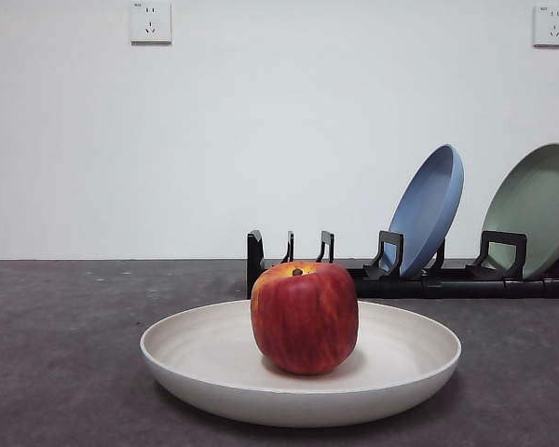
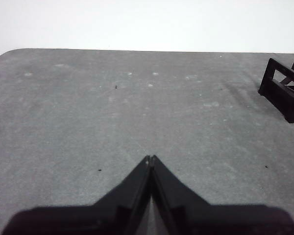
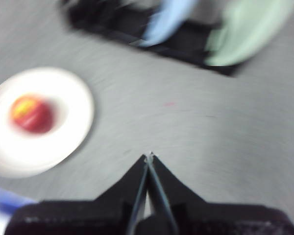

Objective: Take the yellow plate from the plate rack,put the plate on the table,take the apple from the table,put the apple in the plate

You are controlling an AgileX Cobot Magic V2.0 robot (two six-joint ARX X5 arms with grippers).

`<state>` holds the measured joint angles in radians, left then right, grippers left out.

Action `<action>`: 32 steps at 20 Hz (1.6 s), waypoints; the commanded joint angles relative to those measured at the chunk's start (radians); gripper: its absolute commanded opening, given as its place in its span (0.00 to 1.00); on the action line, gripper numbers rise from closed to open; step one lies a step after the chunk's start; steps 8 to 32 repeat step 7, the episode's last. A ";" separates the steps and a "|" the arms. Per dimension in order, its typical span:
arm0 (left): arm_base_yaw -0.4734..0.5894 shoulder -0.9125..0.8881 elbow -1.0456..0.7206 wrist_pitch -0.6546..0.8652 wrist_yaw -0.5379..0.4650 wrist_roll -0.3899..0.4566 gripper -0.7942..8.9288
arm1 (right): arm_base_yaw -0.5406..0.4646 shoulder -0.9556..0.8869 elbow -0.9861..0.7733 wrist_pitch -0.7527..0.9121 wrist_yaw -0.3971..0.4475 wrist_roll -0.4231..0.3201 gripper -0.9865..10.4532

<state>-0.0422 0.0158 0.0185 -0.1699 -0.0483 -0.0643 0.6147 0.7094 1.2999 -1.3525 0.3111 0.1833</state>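
Note:
The red apple (image 1: pixel 305 317) stands upright in the middle of the yellow plate (image 1: pixel 196 358), a pale cream dish lying flat on the dark grey table (image 1: pixel 65 354). Behind them runs the black plate rack (image 1: pixel 410 275), its near slots bare. The right wrist view is motion-blurred but shows the apple (image 3: pixel 31 114) in the plate (image 3: pixel 71 115) off to one side of my right gripper (image 3: pixel 149 155), which is shut and holds nothing. My left gripper (image 2: pixel 150 157) is shut too, above bare table with only the rack's end (image 2: pixel 284 93) in its view. Neither gripper shows in the front view.
A blue plate (image 1: pixel 429 209) and a pale green plate (image 1: pixel 538 209) lean in the rack's right slots. Two wall sockets (image 1: pixel 150 21) sit on the white wall behind. A blue patch (image 3: pixel 5 203) shows at the right wrist view's edge.

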 commanded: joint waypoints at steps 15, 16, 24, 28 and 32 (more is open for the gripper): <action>0.002 0.000 -0.010 0.006 0.003 -0.006 0.08 | -0.452 -0.341 -0.219 0.546 -0.031 -0.162 0.09; 0.002 0.000 -0.010 0.006 0.003 -0.006 0.08 | -0.452 -0.341 -0.219 0.546 -0.031 -0.162 0.09; 0.002 0.000 -0.010 0.006 0.003 -0.006 0.08 | -0.452 -0.341 -0.219 0.546 -0.031 -0.162 0.09; 0.002 0.000 -0.010 0.006 0.003 -0.006 0.08 | -0.452 -0.341 -0.219 0.546 -0.031 -0.162 0.09; 0.002 0.000 -0.010 0.006 0.003 -0.006 0.08 | -0.452 -0.341 -0.219 0.546 -0.031 -0.162 0.09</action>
